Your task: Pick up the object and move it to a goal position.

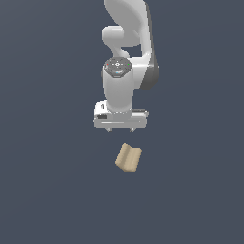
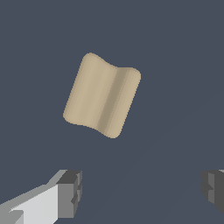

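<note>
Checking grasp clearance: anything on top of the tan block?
Nothing rests on the tan block; its grooved top face is fully exposed in the wrist view. The gripper hangs apart from it, jaws open. What lies beneath the block is covered.

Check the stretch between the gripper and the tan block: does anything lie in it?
Nothing. In both views only bare dark surface separates the open gripper from the tan block; the wrist view shows it best.
</note>
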Motion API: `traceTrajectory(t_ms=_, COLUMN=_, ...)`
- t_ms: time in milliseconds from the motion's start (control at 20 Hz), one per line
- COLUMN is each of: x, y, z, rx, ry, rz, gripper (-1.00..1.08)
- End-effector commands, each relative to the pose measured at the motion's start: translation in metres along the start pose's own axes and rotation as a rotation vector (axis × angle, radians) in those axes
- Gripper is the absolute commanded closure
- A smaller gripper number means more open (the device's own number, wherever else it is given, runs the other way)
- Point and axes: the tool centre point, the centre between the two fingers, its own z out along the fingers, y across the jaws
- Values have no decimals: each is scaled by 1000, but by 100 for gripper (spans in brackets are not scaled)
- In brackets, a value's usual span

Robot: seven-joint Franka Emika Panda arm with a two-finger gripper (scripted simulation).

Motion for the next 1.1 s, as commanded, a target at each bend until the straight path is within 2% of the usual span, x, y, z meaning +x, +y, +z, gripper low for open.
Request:
traceTrajectory(t_ms=0, x=0, y=0, z=0, rx=0, ry=0, rz=0, gripper=-92)
traceTrajectory(t_ms=450, x=0, y=0, z=0, rx=0, ry=0, rz=0, gripper=-92)
traceTrajectory(t_ms=500, x=0, y=0, z=0, rx=0, ry=0, rz=0, gripper=-60)
traceTrajectory(t_ms=800, x=4, y=-17, z=-2, rx=13, ry=10, rz=-18, gripper=-60)
traceTrajectory(t_ms=1050, x=4, y=-17, z=-2, rx=13, ry=10, rz=-18, gripper=-60)
